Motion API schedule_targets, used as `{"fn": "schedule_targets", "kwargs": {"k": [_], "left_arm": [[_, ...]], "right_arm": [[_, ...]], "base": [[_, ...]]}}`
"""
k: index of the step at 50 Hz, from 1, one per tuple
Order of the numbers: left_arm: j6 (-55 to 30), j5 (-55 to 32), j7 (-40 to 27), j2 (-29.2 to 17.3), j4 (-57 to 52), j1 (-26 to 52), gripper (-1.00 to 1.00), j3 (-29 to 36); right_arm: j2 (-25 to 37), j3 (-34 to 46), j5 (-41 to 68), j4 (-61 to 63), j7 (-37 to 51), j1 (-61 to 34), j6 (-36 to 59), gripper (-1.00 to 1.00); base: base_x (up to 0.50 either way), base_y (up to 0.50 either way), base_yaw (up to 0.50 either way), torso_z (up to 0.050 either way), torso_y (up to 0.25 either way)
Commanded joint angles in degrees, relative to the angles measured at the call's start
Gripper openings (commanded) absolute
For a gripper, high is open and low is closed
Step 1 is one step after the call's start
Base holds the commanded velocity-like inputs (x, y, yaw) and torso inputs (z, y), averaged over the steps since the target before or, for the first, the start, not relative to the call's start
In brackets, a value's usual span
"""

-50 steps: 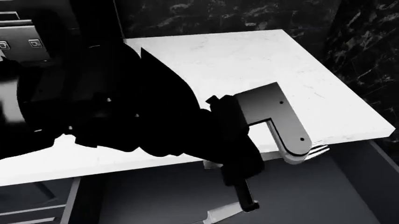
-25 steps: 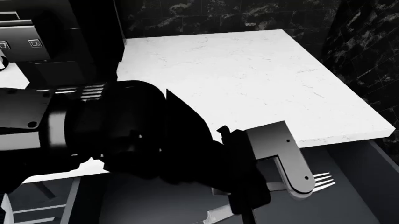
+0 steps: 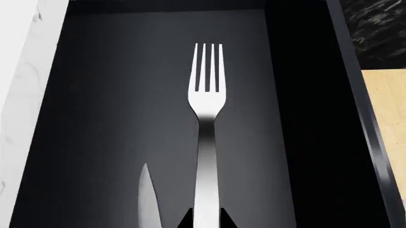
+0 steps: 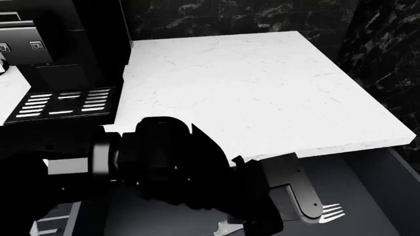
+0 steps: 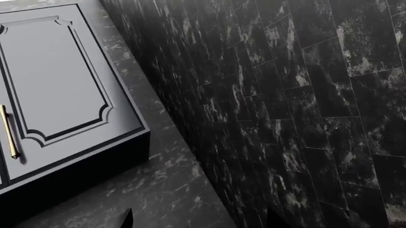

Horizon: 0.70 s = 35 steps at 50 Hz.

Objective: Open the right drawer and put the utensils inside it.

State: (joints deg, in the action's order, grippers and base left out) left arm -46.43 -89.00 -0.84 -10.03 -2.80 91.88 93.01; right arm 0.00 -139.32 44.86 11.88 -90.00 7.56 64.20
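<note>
Left gripper (image 3: 206,223) pinches the silver fork (image 3: 207,95) (four tines) over the dark grey right drawer (image 3: 114,95)

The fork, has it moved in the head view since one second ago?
Yes. The fork sat at the white countertop's front edge; now it is lower, well below that edge, over the open right drawer.

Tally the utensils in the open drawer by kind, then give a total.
Forks: 1, the fork, over the right drawer, its handle at the left gripper.
Knives: 1, the knife, only its blade tip in the left wrist view.
Total: 2
</note>
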Motion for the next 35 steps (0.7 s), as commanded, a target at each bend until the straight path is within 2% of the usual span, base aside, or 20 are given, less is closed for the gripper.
{"fn": "schedule_targets", "kwargs": {"k": [1, 35], "left_arm": [[0.7, 2.09, 1.32, 1.58, 3.46, -3.54, -1.0, 2.18], [0.93, 5.49, 4.79, 4.24, 13.23, -10.39, -1.0, 6.54]], "right_arm": [[0.0, -0.12, 0.14, 0.0, 0.0, 0.03, 0.25, 1.0], [0.0, -0.21, 0.26, -0.21, 0.0, 0.19, 0.24, 1.0]], "base": [[0.0, 0.0, 0.0, 0.0, 0.0], [0.0, 0.0, 0.0, 0.0, 0.0]]}}
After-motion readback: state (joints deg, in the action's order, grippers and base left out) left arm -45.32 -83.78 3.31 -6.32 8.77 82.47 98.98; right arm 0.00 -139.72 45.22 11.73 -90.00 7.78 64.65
